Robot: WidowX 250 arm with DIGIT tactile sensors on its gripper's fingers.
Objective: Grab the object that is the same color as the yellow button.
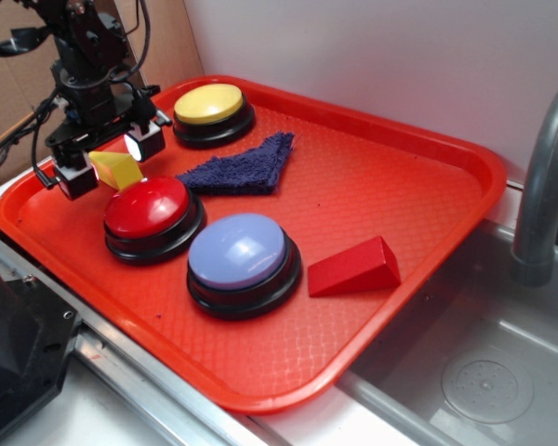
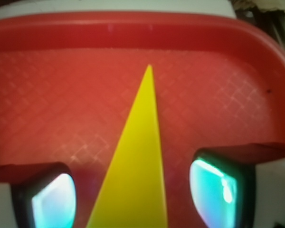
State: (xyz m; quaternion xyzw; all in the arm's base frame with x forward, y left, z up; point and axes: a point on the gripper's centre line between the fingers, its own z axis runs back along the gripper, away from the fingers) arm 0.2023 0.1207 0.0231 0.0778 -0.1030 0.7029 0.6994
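Here, yellow wedge (image 1: 117, 169) sits between the jaws (apparently ungripped).

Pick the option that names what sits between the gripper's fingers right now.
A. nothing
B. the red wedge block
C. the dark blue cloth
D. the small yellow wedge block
D: the small yellow wedge block sits between the fingers of the gripper near the red button. In the wrist view the yellow wedge stands between the two pads, though contact is not clear.
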